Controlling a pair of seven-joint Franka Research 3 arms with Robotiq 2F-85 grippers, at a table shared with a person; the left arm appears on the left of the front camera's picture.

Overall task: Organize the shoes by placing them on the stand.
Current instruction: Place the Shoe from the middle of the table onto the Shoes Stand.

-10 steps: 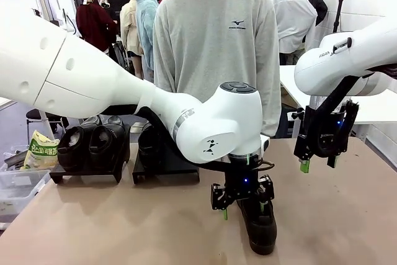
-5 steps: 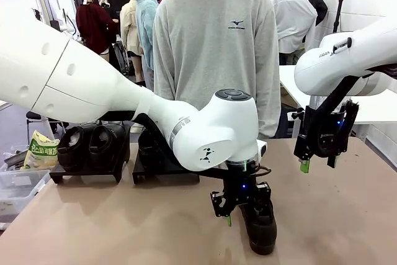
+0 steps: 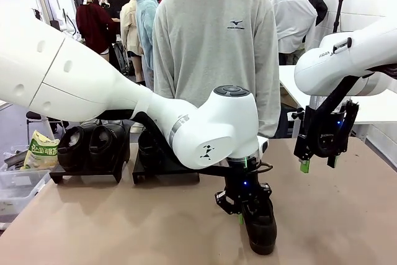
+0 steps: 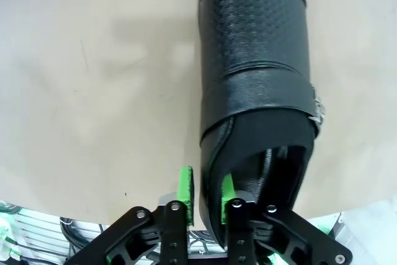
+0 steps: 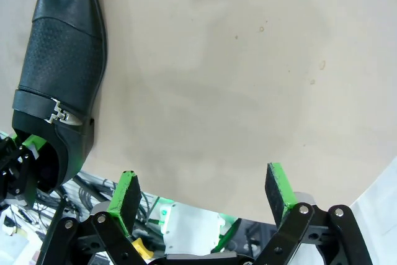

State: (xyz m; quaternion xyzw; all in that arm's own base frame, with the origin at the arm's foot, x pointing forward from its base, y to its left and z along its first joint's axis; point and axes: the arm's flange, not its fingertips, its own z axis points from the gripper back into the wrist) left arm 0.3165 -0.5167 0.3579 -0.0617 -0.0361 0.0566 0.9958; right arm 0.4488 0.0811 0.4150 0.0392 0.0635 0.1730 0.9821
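Left gripper (image 4: 206, 193): closing on the heel wall of a black shoe (image 4: 257, 72), one pad inside the opening, one outside.
Shoe: set on the tabletop (image 3: 124, 221) near its front edge.
Right gripper (image 5: 201, 193): held spread apart above bare tabletop.
Stand (image 3: 87, 169): three other shoes (image 3: 90, 144) are carried, far left.

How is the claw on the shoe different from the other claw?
The left claw is low at the table, closing on the heel wall of a black shoe: one pad outside, one inside the opening. The right claw hangs above the bare table with its pads wide apart, holding nothing. Both are black with green pads.
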